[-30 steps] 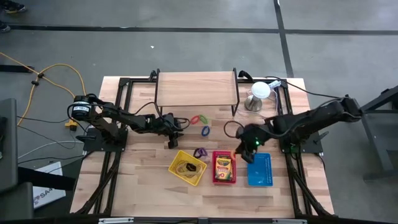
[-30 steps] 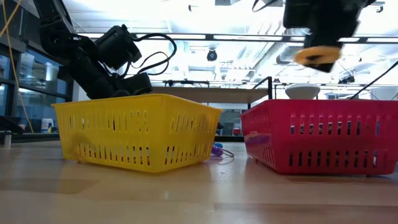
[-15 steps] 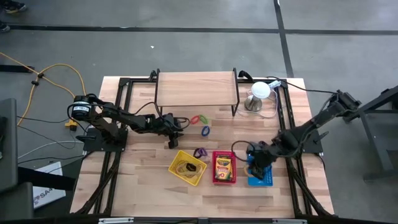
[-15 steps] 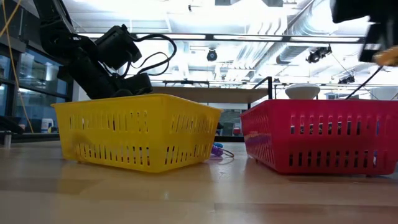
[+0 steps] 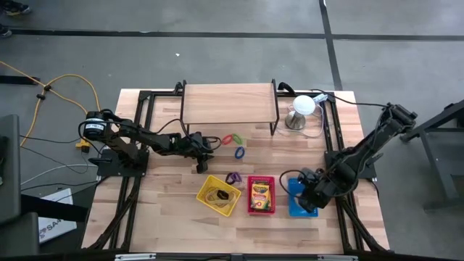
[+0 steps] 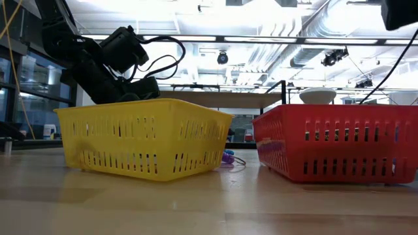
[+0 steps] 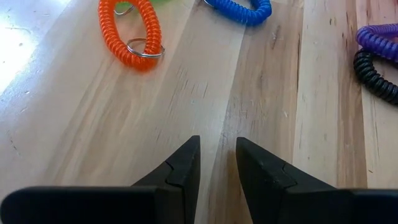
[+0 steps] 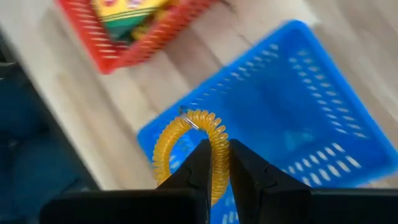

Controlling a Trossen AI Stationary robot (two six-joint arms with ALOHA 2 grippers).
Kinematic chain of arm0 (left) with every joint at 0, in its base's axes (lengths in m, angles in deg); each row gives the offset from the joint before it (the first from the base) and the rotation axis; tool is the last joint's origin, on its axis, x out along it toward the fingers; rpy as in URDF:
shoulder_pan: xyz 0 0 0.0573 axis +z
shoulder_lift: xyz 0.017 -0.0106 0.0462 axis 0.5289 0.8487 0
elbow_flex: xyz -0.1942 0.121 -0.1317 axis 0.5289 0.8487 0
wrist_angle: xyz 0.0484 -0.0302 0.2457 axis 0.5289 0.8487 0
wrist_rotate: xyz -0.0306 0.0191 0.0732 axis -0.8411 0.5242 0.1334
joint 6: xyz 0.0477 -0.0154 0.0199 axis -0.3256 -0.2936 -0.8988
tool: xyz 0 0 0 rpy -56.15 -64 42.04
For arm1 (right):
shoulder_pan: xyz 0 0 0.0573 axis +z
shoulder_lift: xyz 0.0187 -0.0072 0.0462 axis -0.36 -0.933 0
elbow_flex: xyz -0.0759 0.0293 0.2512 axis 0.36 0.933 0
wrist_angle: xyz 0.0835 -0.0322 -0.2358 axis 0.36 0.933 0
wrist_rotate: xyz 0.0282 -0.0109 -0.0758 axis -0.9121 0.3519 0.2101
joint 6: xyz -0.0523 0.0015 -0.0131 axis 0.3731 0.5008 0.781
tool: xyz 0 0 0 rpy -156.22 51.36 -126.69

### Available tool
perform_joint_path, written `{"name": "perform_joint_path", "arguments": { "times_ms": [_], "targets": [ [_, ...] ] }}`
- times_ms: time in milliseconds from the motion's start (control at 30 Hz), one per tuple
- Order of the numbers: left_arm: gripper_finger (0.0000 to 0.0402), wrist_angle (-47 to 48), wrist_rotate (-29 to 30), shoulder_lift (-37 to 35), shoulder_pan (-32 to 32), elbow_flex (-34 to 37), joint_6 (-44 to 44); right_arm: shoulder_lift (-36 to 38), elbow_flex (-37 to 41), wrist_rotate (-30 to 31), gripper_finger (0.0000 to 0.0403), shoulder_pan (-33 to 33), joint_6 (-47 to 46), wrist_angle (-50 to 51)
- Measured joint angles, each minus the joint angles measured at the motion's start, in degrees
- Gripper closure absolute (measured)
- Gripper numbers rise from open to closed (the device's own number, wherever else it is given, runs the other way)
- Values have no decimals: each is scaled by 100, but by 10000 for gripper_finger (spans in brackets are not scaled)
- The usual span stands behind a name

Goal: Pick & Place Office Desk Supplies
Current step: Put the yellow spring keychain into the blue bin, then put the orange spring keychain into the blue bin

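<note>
Since a second ago the right tool (image 8: 214,163) has swung from beside the red basket (image 5: 262,209) out over the blue basket (image 5: 296,205), at its edge nearest the tabletop's front; the left arm has not shifted. The right tool's dark fingers are pinched on a yellow coiled wrist loop (image 8: 186,144), a springy plastic spiral with a small metal ring, hanging above the blue basket's slotted plastic floor. The red basket, also slotted plastic, holds a flat yellow-and-green crayon box (image 5: 259,193). The yellow basket (image 5: 230,206) holds thin loops. On the pale wood-plank tabletop (image 5: 174,203), the left tool (image 7: 216,163) hangs low with a narrow gap between its tapered black fingers, gripping nothing. Just ahead of it lie more coiled loops: an orange coil (image 7: 130,32) with a metal ring, a blue coil (image 7: 244,9), a purple coil (image 7: 377,41) and a black coil (image 7: 375,75).
</note>
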Motion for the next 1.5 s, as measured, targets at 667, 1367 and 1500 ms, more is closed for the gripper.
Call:
{"name": "perform_joint_path", "arguments": {
  "times_ms": [667, 1367, 1500],
  "targets": [
    [303, 0, 0, 0, 2, 0, -4, -929, -2, -334, 375, 87, -356, 216],
    [303, 2, 0, 0, 0, 0, -13, -1072, -1, -319, 321, 87, -201, 69],
    [303, 0, 0, 0, 1, 0, -13, -1072, -2, -319, 319, 87, -201, 68]
  ]
}}
